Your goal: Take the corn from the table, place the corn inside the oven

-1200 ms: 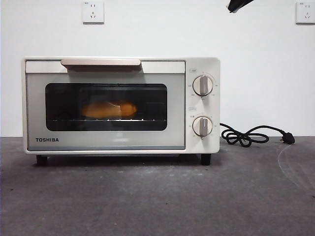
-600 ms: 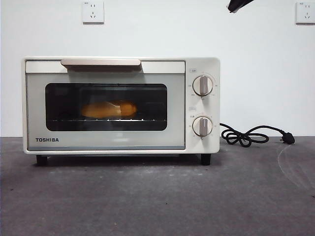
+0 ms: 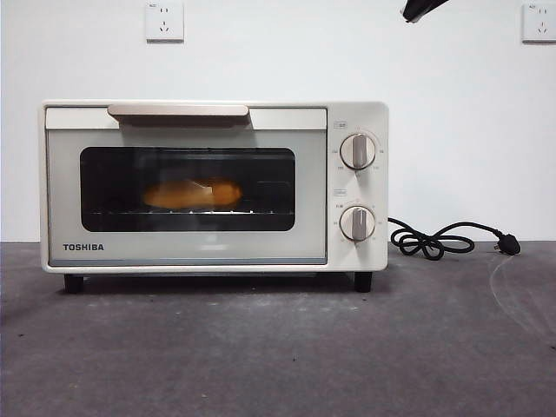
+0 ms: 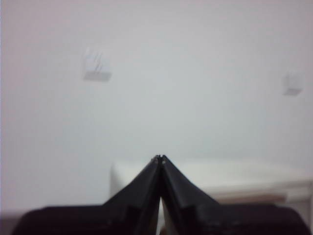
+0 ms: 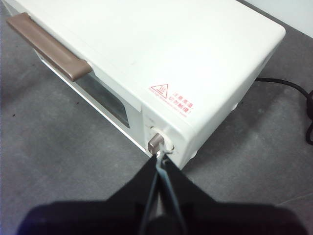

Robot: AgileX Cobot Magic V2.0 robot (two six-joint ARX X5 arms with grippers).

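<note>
The corn [image 3: 193,194] lies inside the closed oven [image 3: 213,185], so I judge the task done. My right gripper [image 5: 161,157] and left gripper [image 4: 160,158] are pinched together, empty; next, just retreat.

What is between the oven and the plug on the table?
In the front view, the black cord lies looped on the table between the oven and its plug.

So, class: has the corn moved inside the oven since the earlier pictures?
No. The corn lies at the same spot on the rack behind the oven door window.
</note>
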